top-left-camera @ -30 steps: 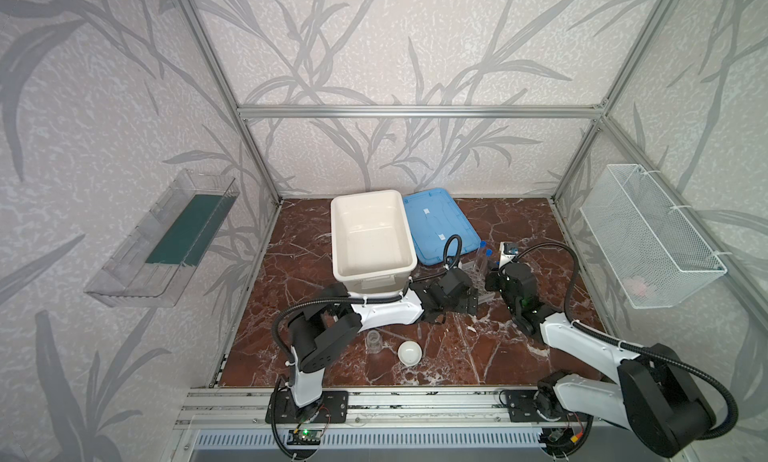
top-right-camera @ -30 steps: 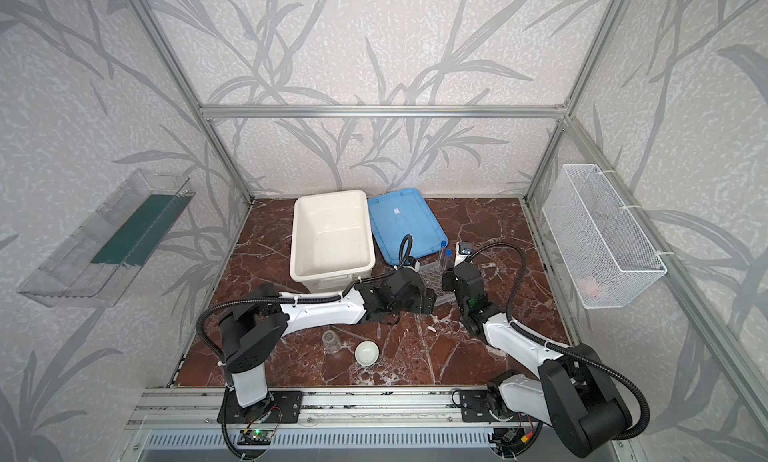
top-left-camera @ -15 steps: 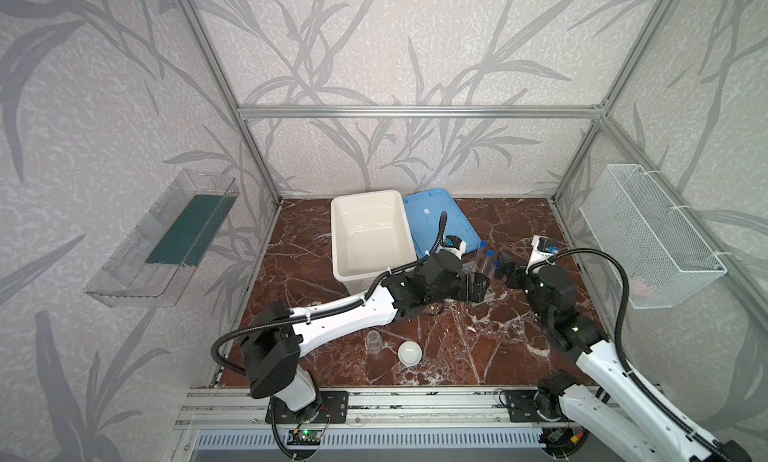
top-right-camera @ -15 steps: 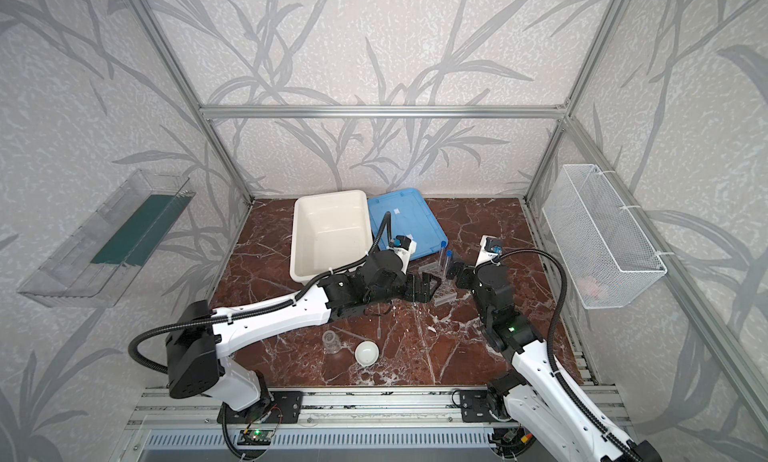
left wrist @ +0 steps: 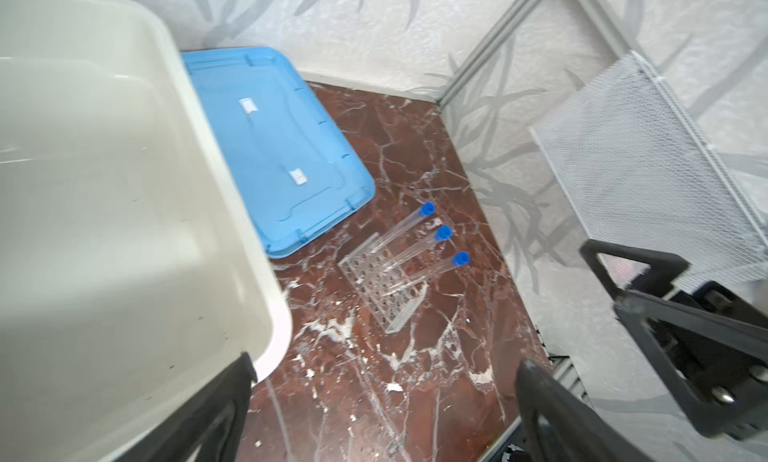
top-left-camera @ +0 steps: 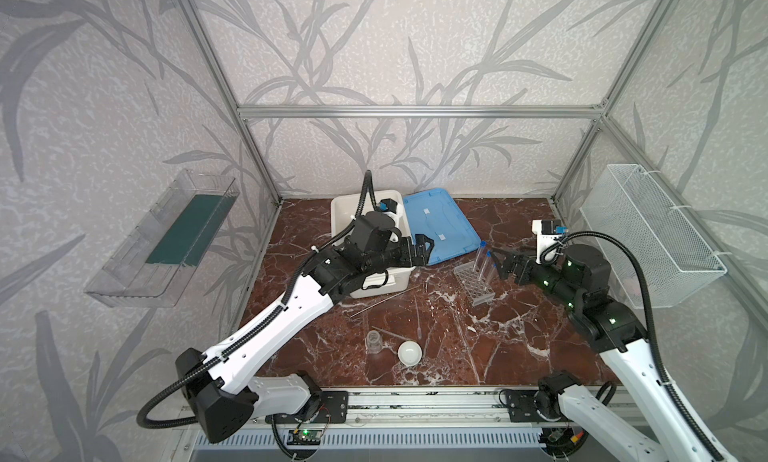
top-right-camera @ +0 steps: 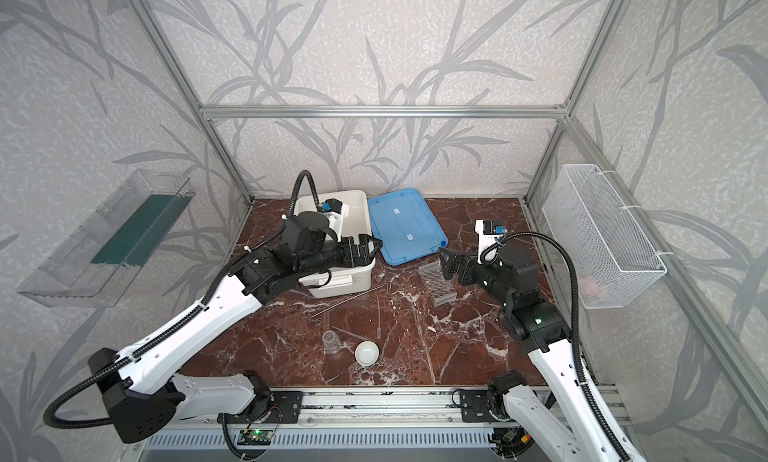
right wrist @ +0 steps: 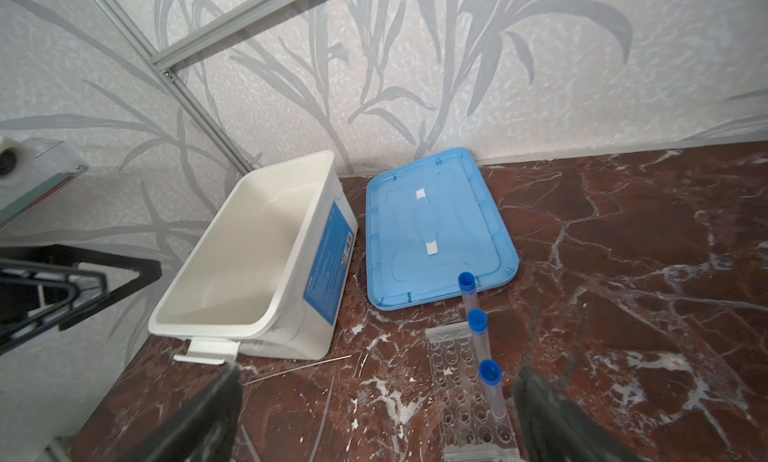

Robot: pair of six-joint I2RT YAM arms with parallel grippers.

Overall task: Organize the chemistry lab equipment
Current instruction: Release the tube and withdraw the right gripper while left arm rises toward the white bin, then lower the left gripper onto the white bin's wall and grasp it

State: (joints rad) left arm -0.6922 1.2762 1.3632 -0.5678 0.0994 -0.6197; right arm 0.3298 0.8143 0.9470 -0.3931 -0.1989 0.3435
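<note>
**On the marble worktop: tubes racked, both sets of jaws empty**

Up front on the worktop (top-left-camera: 519, 347), nearest the rail, a small clear glass jar (top-left-camera: 374, 341) sat just beside a small round white dish (top-left-camera: 409, 353), close but not touching. A bit further in, some thin stuff lay loose on the marble. A thin stick (top-left-camera: 386, 332) lay right behind the jar and a dropper (top-left-camera: 417, 316) lay lengthwise just past the dish. A long thin rod (top-left-camera: 384, 302) angled out from near the tub's front corner.

Mid-worktop on the right stood the clear grid-holed rack (top-left-camera: 473, 287). Three blue-capped test tubes (left wrist: 415, 250) stood in it, lined up along one long edge. The right jaws hung well above those tubes, spread wide and gripping nothing. The right wrist view had the nearest tube standing well beyond and below the two fingers.

The left jaws were released too and held nothing. They hovered over the front right corner of the big white tub (top-left-camera: 343, 210) and pointed toward the blue lid (top-left-camera: 440, 231). That lid lay flat on the marble next to the tub, back by the wall.

Off the worktop, a white wire basket (top-left-camera: 648, 235) hung on the right wall and a clear shelf (top-left-camera: 162, 239) on the left one.
</note>
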